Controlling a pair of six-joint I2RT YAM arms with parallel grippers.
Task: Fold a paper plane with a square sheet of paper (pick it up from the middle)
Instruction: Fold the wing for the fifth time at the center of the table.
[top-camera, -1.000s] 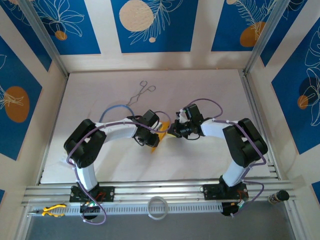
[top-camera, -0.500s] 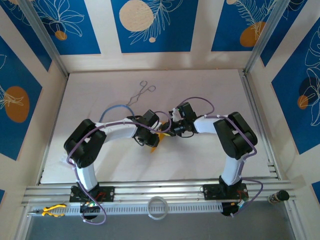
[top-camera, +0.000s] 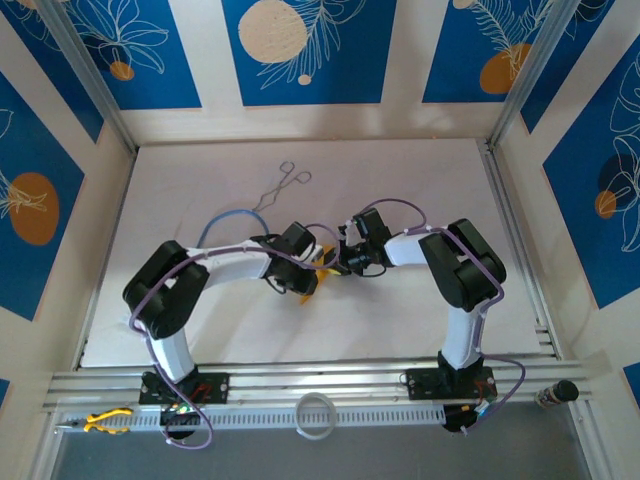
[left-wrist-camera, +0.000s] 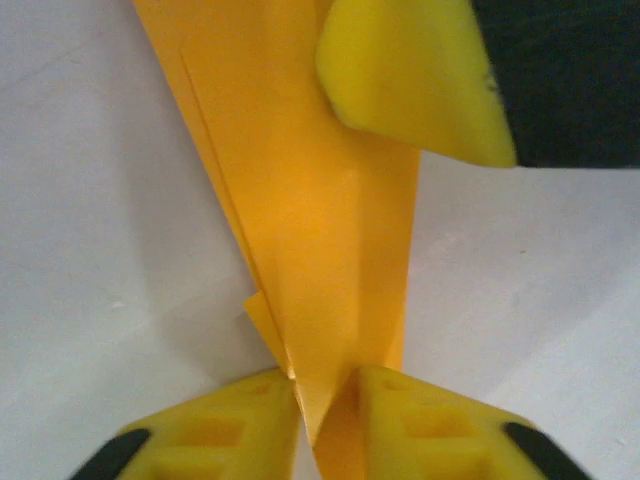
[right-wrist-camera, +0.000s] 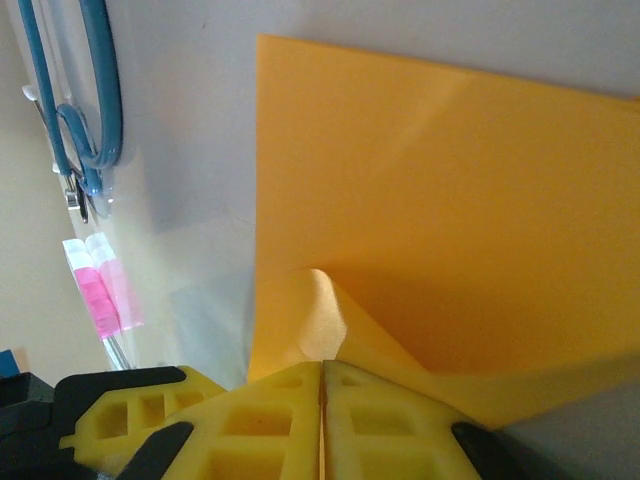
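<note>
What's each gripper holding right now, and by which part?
Both hold the paper plane: left gripper pinches its narrow folded end, right gripper is shut on a curled edge.

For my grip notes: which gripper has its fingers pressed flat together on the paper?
The right gripper: its fingers meet, pinching the paper plane. The left gripper has fingers slightly apart around a layered fold.

Bright, even overhead light leaves the white surface with only faint shadows; wrist close-ups look soft (nearest yellow fingers blurred).
</note>
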